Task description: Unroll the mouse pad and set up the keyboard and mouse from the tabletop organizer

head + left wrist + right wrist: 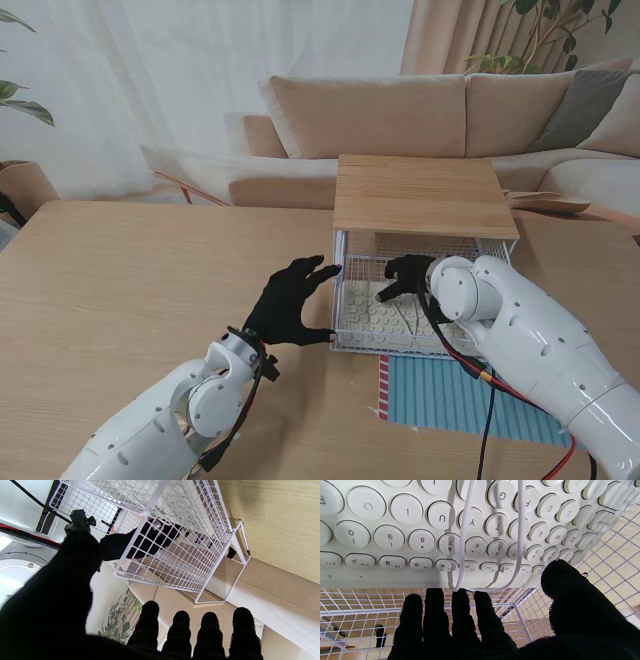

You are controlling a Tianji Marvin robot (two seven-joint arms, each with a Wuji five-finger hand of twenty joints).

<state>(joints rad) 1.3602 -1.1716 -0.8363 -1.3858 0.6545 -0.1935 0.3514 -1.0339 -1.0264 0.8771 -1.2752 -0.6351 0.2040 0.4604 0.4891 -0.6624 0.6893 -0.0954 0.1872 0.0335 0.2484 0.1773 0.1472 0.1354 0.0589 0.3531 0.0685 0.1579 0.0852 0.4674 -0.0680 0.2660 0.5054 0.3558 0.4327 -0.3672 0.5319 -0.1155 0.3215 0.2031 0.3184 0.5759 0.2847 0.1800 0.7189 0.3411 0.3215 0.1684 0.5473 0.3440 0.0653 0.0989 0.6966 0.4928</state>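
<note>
The white round-key keyboard (460,530) lies in the wire organizer (345,300) at frame center. The right robot hand (408,277) reaches inside, fingers behind the keyboard's edge and thumb on the key side, gripping nothing. The left robot hand (290,303) is splayed in the air at the organizer's left side.

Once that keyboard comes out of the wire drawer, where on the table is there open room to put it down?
The wide bare stretch of table left of the left hand is free. So is the striped mouse pad, nearer to me than the organizer. Inside the wire drawer it is crowded: the keyboard fills it, with the right hand at its edge.
</note>
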